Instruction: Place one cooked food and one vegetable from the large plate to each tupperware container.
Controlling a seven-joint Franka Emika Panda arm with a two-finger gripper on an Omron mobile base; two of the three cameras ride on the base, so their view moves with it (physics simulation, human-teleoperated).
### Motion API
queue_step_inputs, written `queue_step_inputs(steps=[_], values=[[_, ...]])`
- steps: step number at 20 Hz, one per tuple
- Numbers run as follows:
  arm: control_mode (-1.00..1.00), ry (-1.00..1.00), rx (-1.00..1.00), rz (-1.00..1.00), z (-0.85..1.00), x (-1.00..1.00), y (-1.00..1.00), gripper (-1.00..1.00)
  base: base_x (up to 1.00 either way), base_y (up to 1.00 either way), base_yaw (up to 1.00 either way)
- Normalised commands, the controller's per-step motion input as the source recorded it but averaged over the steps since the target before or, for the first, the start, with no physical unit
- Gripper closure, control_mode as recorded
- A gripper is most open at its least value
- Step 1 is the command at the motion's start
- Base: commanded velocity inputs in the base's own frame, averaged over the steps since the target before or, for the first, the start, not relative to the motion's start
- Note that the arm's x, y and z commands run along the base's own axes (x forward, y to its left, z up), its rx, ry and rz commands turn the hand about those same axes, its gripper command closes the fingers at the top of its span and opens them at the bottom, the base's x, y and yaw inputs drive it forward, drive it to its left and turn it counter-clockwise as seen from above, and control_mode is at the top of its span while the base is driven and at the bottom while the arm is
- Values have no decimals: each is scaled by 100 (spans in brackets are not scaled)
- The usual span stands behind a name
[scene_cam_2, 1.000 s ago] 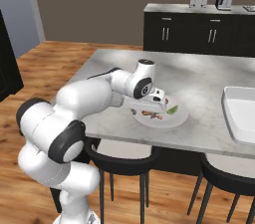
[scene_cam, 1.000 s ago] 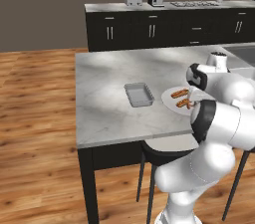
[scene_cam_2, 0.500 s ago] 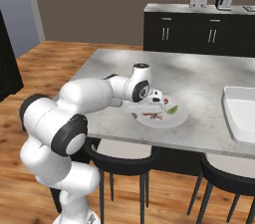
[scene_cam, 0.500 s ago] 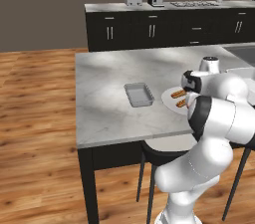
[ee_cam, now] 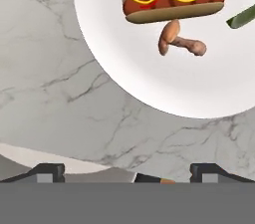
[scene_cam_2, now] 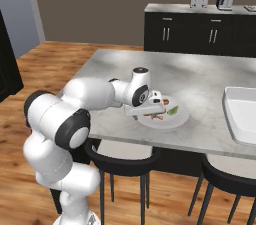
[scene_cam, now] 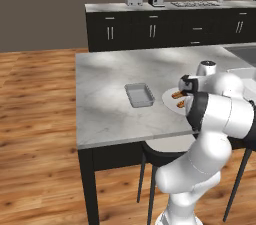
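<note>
Large round white plate (ee_cam: 149, 68) sits on the grey marble worktop (scene_cam: 105, 84) near its front edge, between the small grey rectangular tray (scene_cam: 139, 94) and the white rectangular tray (scene_cam_2: 242, 114).

End effector (ee_cam: 127, 170): fingers spread wide, nothing between them. It hangs low over the worktop at the plate's near rim; in the hand view both dark fingertips (ee_cam: 47, 172) frame the worktop's front edge. Whether it touches the surface, can't tell.

On the plate, going outward:
- small brown mushroom, closest to the fingers, near plate centre
- hot dog in a bun with yellow and red sauce lines (ee_cam: 173, 1), just beyond the mushroom, lying crosswise in the hand view
- green vegetable piece (ee_cam: 243, 16) at the right edge of the hand view, beside the hot dog's end; in the right base view it shows as a green leaf-like bit on the plate's far side

Grey tray: on the worktop left of the plate in the left base view, apart from it. White tray: well apart from the plate, at the worktop's right end in the right base view.

Black stools (scene_cam_2: 125, 161) stand under the worktop's front edge.
</note>
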Motion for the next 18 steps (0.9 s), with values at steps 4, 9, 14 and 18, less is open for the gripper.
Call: queue_step_inputs(steps=[4,9,14,18], values=[[-100,-1,0,12,-6,33,0,-100,0,0,0],[-100,0,0,5,-24,28,-7,-100,0,0,0],[-100,0,1,0,-6,17,-11,-100,0,0,0],[-100,0,4,2,-3,33,0,-100,0,0,0]])
